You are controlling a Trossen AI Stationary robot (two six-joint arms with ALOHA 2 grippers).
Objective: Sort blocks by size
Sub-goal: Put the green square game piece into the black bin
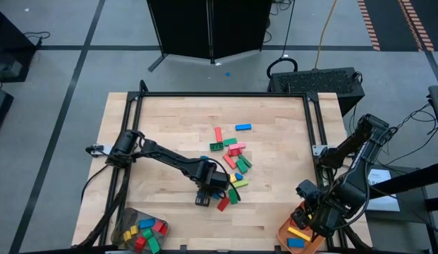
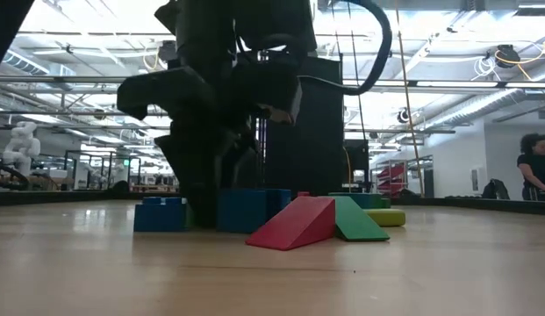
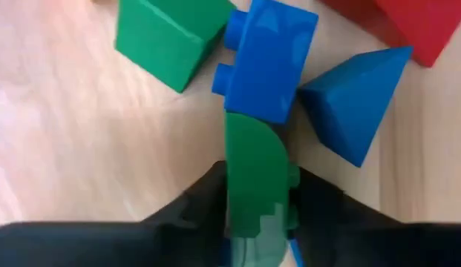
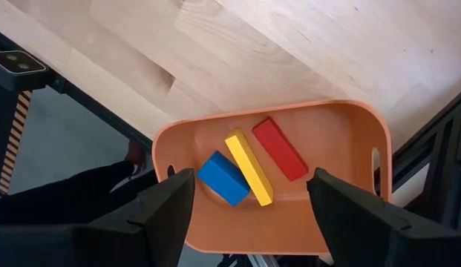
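In the high view we have the left gripper down at the near edge of the block pile mid-table, arm stretched flat across the wood, while the right gripper waits open over the orange tray at the near right corner. In the left wrist view its fingers pinch a green block by the long flat sides, a blue brick touching its far end. We'd judge these light, rigid, slick plastic, so keep the grip centred on the flats.
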